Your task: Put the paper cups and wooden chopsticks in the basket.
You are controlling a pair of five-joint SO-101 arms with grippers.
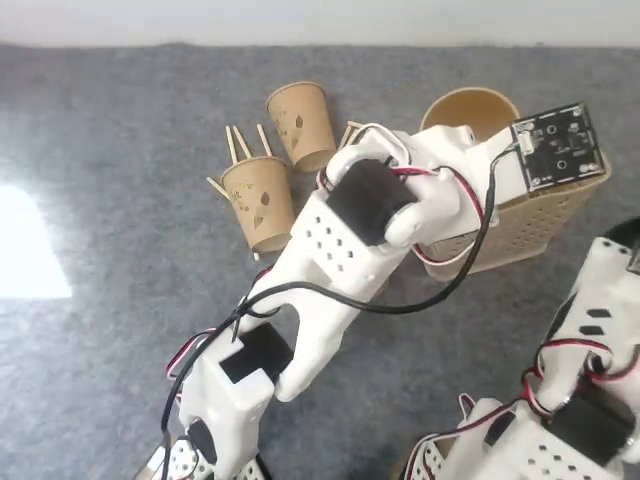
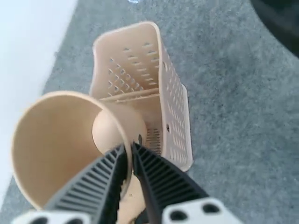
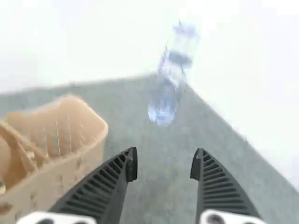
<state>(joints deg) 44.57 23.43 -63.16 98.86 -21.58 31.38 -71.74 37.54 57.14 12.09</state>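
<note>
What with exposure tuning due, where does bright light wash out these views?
High view: a white glare patch lies on the grey felt table cover at the picture's left edge. Left wrist view: the area beside the brown paper cup is washed pale. Right wrist view: the background behind the clear plastic bottle is blown out white.

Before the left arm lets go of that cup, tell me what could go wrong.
The left gripper pinches the paper cup by its rim alone, tilted at the basket edge; released here, it might catch the wall and roll out. The arm also passes close to the loose cups and chopsticks; a low retreat could scatter them.
</note>
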